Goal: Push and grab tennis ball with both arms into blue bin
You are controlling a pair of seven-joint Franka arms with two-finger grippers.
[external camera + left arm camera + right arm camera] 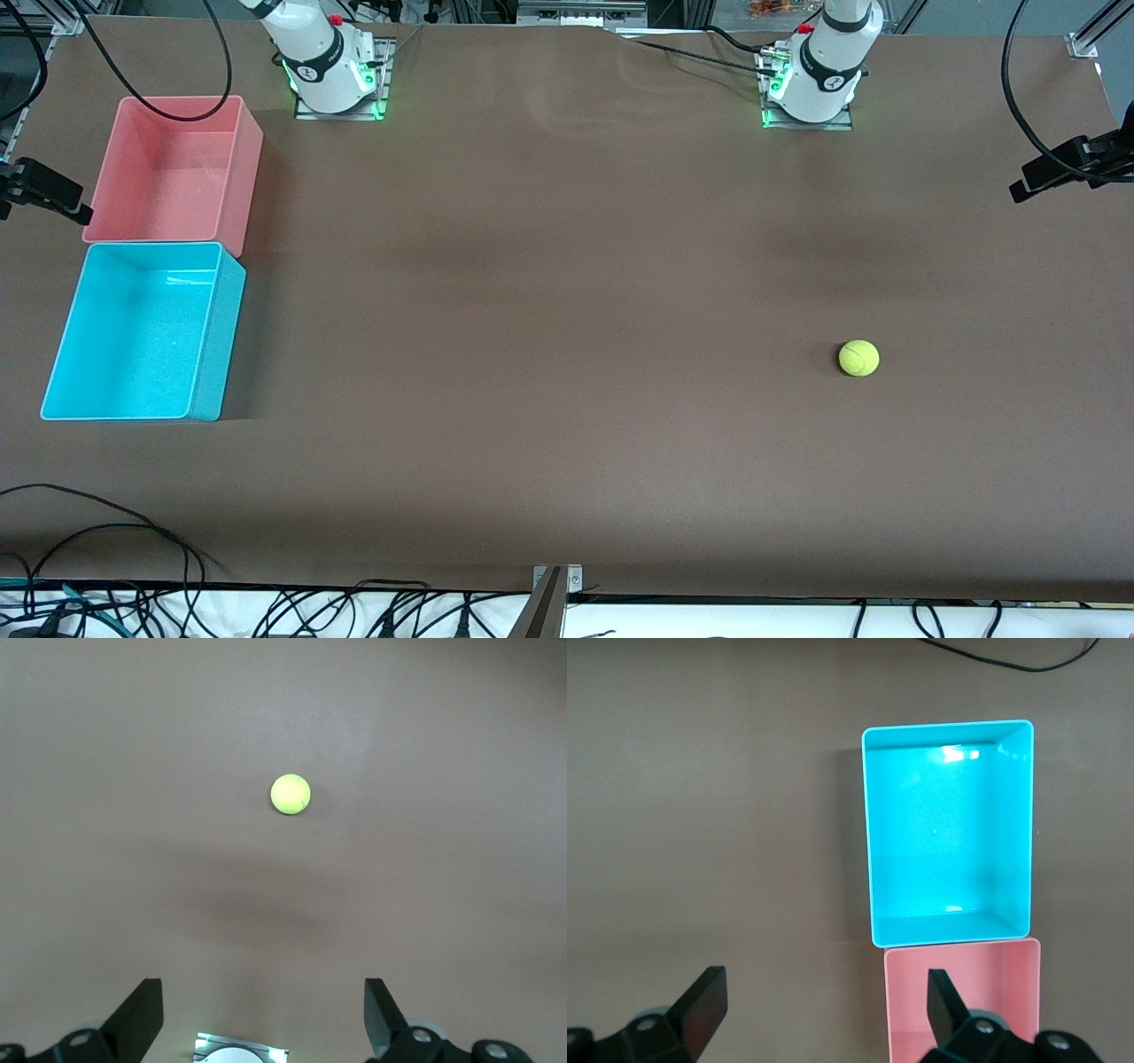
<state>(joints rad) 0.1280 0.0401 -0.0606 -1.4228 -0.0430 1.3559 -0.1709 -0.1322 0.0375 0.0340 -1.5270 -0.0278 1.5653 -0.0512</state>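
Note:
The tennis ball (pixel 858 358) lies on the brown table toward the left arm's end, well apart from the bins. In the left wrist view the ball (pixel 290 794) sits far below my left gripper (pixel 263 992), which is open, empty and high over the table near its own base. The blue bin (pixel 133 337) stands empty at the right arm's end of the table. In the right wrist view the blue bin (pixel 948 833) lies below my right gripper (pixel 827 979), which is open, empty and high up. Both grippers show in the front view.
An empty pink bin (pixel 168 168) touches the blue bin, farther from the front camera; it also shows in the right wrist view (pixel 1001 992). My black grippers stick in at both table ends. Loose cables (pixel 106 532) lie along the front edge.

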